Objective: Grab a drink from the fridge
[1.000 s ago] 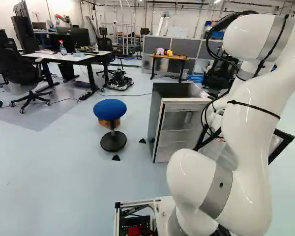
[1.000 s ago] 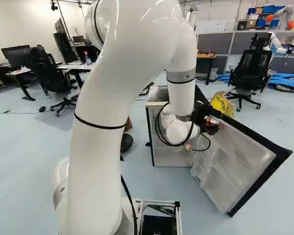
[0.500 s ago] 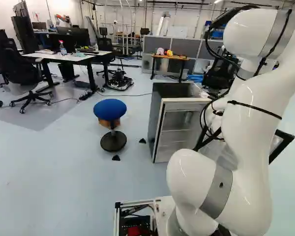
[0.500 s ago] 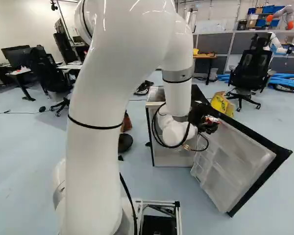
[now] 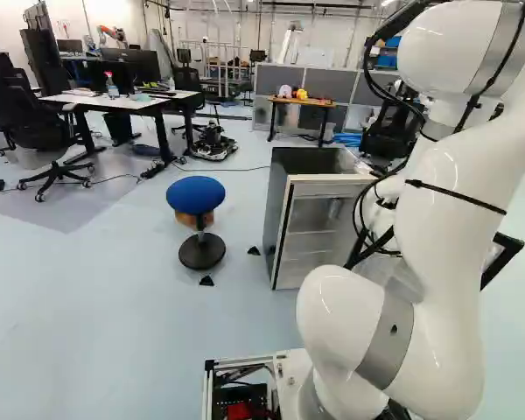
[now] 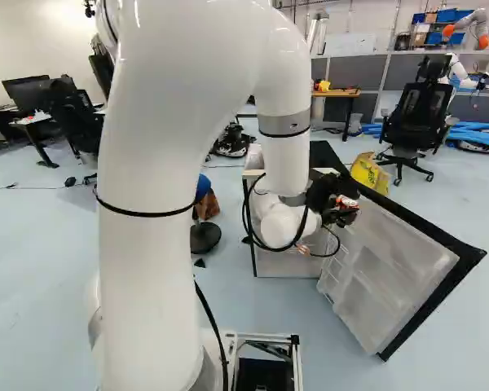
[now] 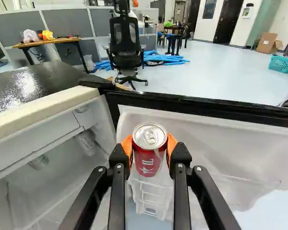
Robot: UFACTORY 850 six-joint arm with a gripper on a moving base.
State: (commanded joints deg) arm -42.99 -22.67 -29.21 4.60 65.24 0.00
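Observation:
My black gripper (image 6: 336, 210) is in front of the fridge's open side in the right base view, by the inner face of the door. In the wrist view the gripper (image 7: 150, 144) is shut on a red drink can (image 7: 148, 162), one orange pad on each side. The can stands roughly upright, its silver top showing. The small fridge (image 5: 319, 229) has a dark top and pale shelves. Its door (image 6: 399, 281) hangs wide open, with clear racks on the inner side. In the wrist view the door's racks lie behind and below the can.
A blue stool (image 5: 196, 194) stands beside the fridge in the left base view. Behind the door are a yellow bag (image 6: 369, 173) and a black office chair (image 6: 417, 122). Farther back are desks, a wooden table (image 5: 301, 102) and another robot (image 6: 470, 24).
The arm has shifted toward the left of the right base view, carrying the gripper and can slightly away from the door. The base, fridge and door have stayed still.

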